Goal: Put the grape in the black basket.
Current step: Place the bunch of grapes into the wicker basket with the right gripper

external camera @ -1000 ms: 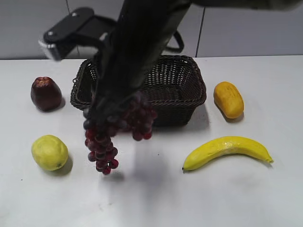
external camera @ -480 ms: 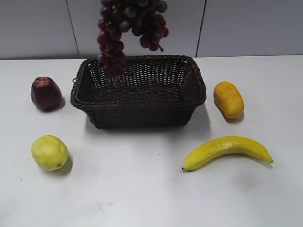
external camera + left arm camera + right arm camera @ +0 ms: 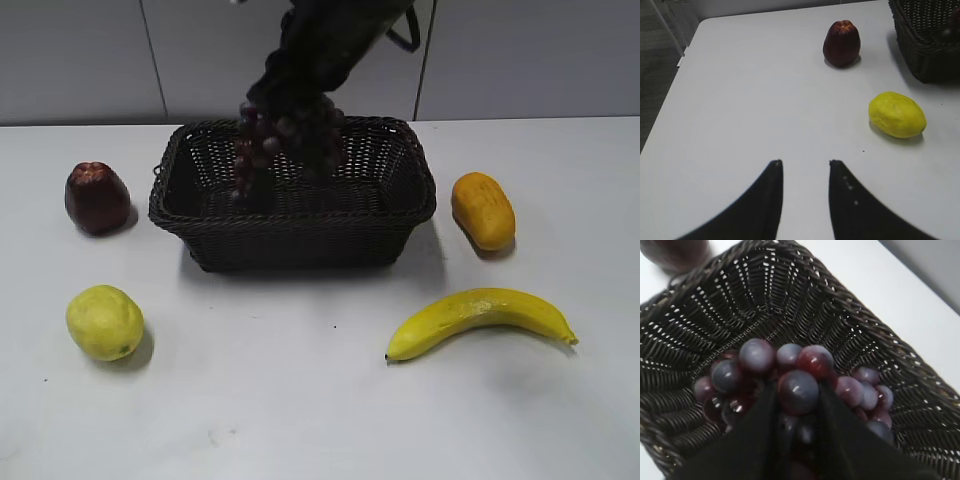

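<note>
Looking across the table [image 3: 320, 420], you have the black basket [image 3: 300, 235] at the back centre as the biggest thing in view, sitting flat on the white surface. Your right gripper [image 3: 796, 405] comes in from above, its dark arm blurred in the exterior view, and its two fingers are clamped on the grape [image 3: 285, 140] near the top of the bunch. The grape hangs inside the basket's opening, lower berries down among the woven walls; whether they touch the bottom you cannot tell. The right wrist view shows the berries [image 3: 797, 385] bulging between the fingers with the basket weave [image 3: 765, 300] right behind them.

To the basket's right lie a banana [image 3: 478, 320] and an orange-yellow fruit [image 3: 482, 210], well apart from it. On the left sit a lemon [image 3: 104, 322] and a dark red fruit [image 3: 96, 198]. Your left gripper [image 3: 804, 162] hovers over bare table, fingers apart, holding nothing, with the lemon [image 3: 897, 114] and red fruit [image 3: 841, 43] ahead.
</note>
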